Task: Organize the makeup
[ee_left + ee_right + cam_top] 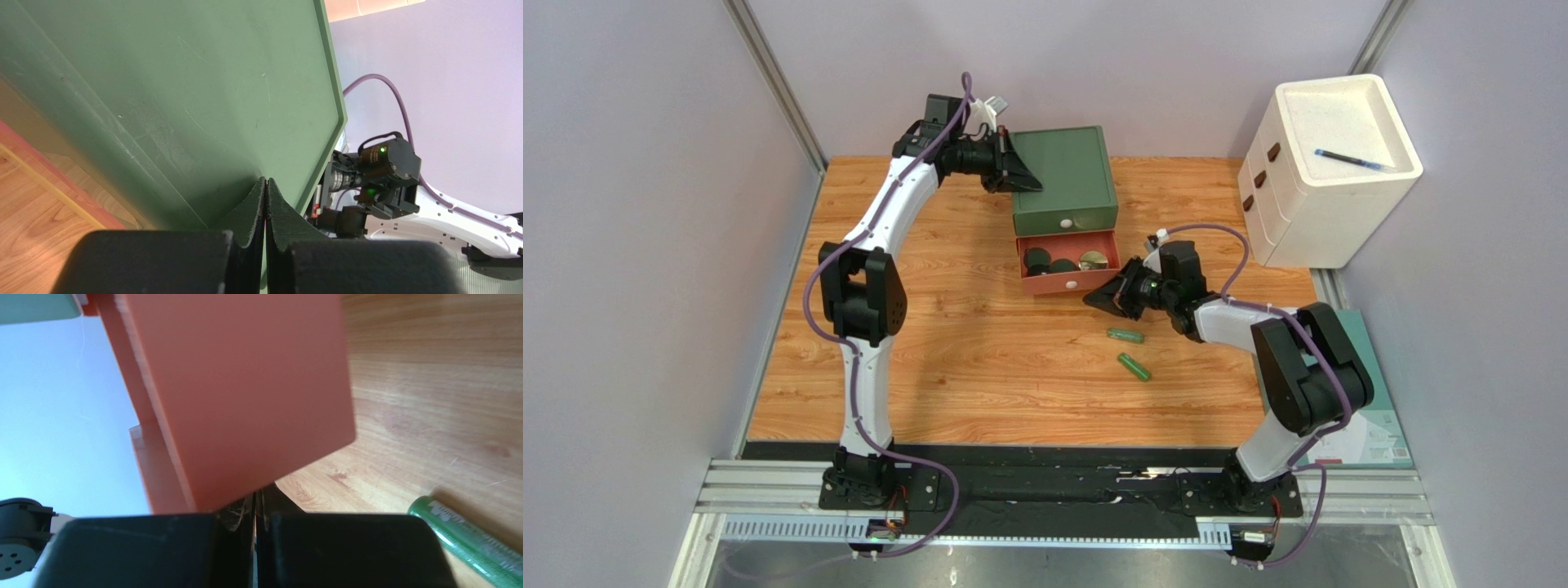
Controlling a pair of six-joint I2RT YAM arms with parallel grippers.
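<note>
The green drawer box (1063,172) stands at the back of the table with its red drawer (1070,281) pulled out. In the drawer lie a black jar (1037,260), a dark disc (1064,266) and a gold-rimmed compact (1093,260). Two green tubes (1124,335) (1134,366) lie on the wood in front of it; one green tube (472,542) shows in the right wrist view. My left gripper (1031,184) (265,182) is shut, tips on the box's green top (184,92). My right gripper (1095,298) (258,499) is shut, tips at the red drawer front (245,386), holding nothing.
A white drawer unit (1326,184) stands at the back right with a blue pen (1353,158) on top. Grey walls close in the table on both sides. A teal mat (1382,417) lies at the right edge beside the right arm.
</note>
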